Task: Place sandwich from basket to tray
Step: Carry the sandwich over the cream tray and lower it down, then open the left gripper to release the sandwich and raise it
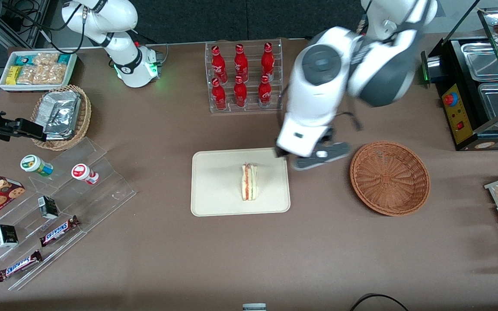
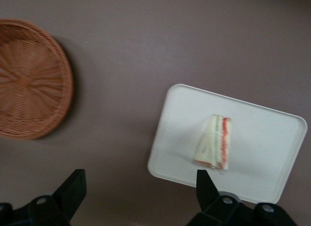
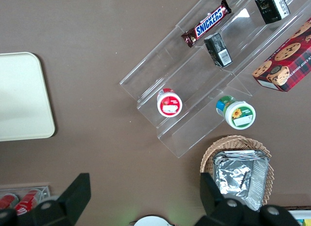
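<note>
The sandwich [image 1: 249,182] lay on its side on the tray [image 1: 214,190], near the middle. The round brown basket [image 1: 390,177] sat on the table beside the tray, toward the working arm's end, apart from it and holding nothing. The gripper [image 2: 138,192] hung in the air above the table, over the gap between tray and basket. Its fingers [image 2: 73,187] were spread wide and gripped nothing.
</note>
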